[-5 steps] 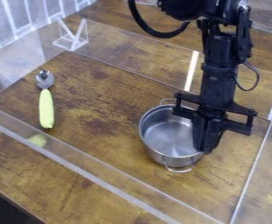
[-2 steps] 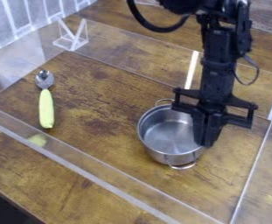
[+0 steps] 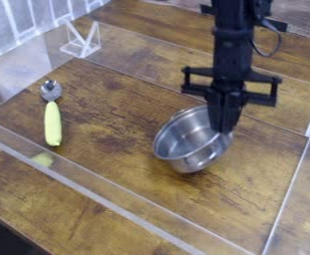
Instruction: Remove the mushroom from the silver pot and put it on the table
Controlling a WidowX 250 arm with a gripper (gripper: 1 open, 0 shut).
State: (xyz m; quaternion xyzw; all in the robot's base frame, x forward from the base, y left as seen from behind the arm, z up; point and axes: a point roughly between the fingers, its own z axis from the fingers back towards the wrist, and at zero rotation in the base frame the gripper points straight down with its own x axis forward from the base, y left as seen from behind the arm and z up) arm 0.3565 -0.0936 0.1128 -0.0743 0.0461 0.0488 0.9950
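The silver pot (image 3: 184,144) sits right of centre on the table (image 3: 118,105), tipped, with its right rim raised and its open side facing left toward the front. My gripper (image 3: 225,127) points straight down with its fingers together at that raised right rim, shut on the rim. The inside of the pot that shows is bare shiny metal. No mushroom shows in this view; it is hidden or out of view.
A yellow-handled metal spoon (image 3: 51,115) lies at the left. Clear acrylic panels (image 3: 131,204) edge the tabletop along the front and sides. A small clear stand (image 3: 80,40) is at the back left.
My gripper has risen and moved a little to the left. The pot, flat on the table before, now tilts with its right rim lifted along with the fingers.
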